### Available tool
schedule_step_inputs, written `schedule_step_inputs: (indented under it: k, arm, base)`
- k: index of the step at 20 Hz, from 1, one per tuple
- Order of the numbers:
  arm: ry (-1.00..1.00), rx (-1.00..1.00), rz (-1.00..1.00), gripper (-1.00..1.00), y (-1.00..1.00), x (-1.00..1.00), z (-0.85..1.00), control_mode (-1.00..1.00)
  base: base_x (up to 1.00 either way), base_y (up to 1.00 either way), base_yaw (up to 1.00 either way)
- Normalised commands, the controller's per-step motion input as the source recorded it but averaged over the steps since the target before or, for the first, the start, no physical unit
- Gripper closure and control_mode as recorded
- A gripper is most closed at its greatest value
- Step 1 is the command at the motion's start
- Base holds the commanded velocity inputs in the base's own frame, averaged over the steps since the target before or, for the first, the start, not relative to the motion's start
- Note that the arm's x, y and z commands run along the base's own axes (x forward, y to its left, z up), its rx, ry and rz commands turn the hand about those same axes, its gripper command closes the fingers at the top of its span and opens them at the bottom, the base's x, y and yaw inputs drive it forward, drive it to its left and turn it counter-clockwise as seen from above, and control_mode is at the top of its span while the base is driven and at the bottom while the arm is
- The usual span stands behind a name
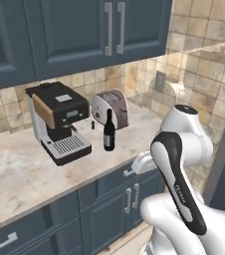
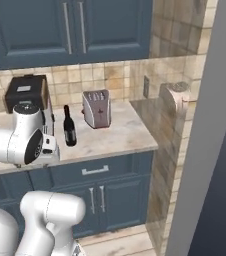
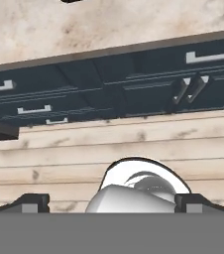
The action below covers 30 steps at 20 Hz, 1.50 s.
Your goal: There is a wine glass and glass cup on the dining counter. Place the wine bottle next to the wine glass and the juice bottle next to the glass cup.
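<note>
Wine bottle (image 1: pixel 109 131) upright on worktop (image 1: pixel 25 169), label writing illegible

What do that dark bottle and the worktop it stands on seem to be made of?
The wine bottle looks like dark glossy glass, nearly black, with a pale, probably paper, label. The worktop looks like polished stone, maybe marble: beige with cloudy veining and a faint sheen.

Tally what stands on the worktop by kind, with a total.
Wine bottle: 1
Coffee machine: 1
Toaster: 1
Total: 3
</note>
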Motion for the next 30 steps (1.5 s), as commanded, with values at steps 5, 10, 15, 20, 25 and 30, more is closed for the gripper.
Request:
schedule_step_inputs:
  k: [5,10,15,20,25,30]
  arm:
    - [0.0,0.0,0.0,-1.0,0.0,0.0,0.0,1.0]
    - [0.0,0.0,0.0,-1.0,0.0,0.0,0.0,1.0]
    - [0.0,0.0,0.0,-1.0,0.0,0.0,0.0,1.0]
    - [0.0,0.0,0.0,-1.0,0.0,0.0,0.0,1.0]
    - [0.0,0.0,0.0,-1.0,0.0,0.0,0.0,1.0]
    - [0.0,0.0,0.0,-1.0,0.0,0.0,0.0,1.0]
  base:
    - [0.5,-0.18,0.25]
    - [0.56,-0.13,0.23]
    - [0.69,-0.07,0.14]
    - [0.61,-0.06,0.14]
    - [0.16,-0.02,0.0]
    - [0.0,0.0,0.0]
